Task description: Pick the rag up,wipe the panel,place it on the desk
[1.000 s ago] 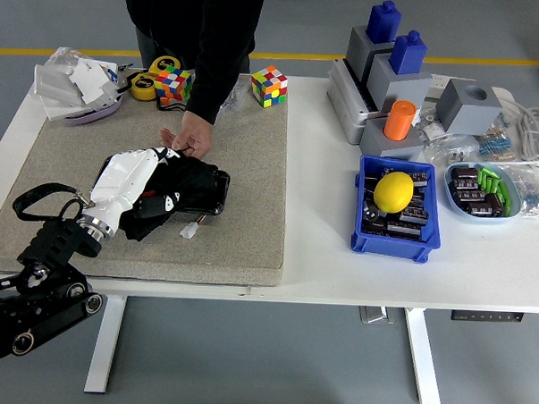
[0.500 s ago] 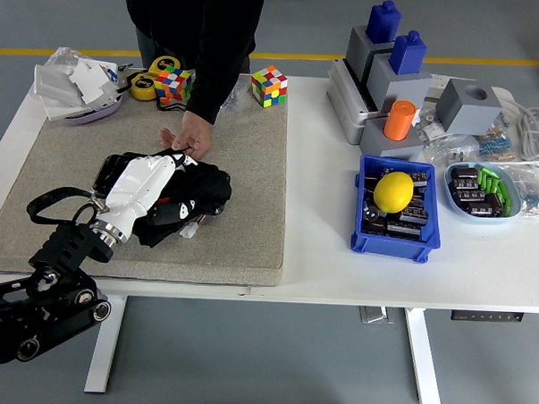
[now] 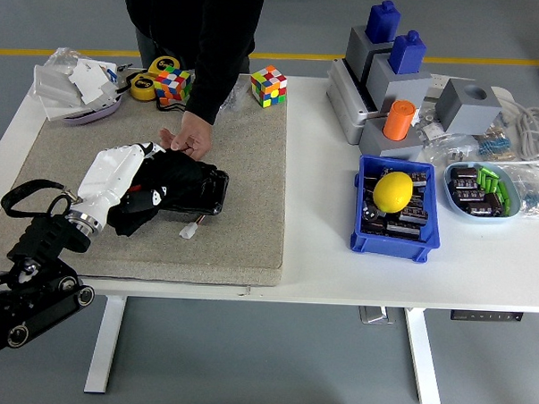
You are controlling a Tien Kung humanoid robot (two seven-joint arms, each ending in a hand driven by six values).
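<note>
My left hand (image 3: pixel 143 189), white-backed with black fingers, lies on a black rag (image 3: pixel 133 212) bunched under it and grips it. The rag rests on the left part of a black panel (image 3: pixel 206 187), which lies on a grey felt mat (image 3: pixel 244 165). The panel's right end shows uncovered. A person across the table presses a hand (image 3: pixel 190 139) down on the panel's far edge. A small white connector (image 3: pixel 189 232) on a short wire lies just in front of the panel. My right arm is out of view.
Two colourful cubes (image 3: pixel 268 84) and tape rolls (image 3: pixel 148 82) sit at the mat's far edge, a bowl with crumpled plastic (image 3: pixel 76 84) at far left. A blue bin with a yellow lemon (image 3: pixel 394 191), grey blocks (image 3: pixel 391 73) and a parts dish (image 3: pixel 485 189) stand on the right.
My left hand slid right across the panel with the rag, then came back left, uncovering the panel's right end. The person's hand stayed on the far edge.
</note>
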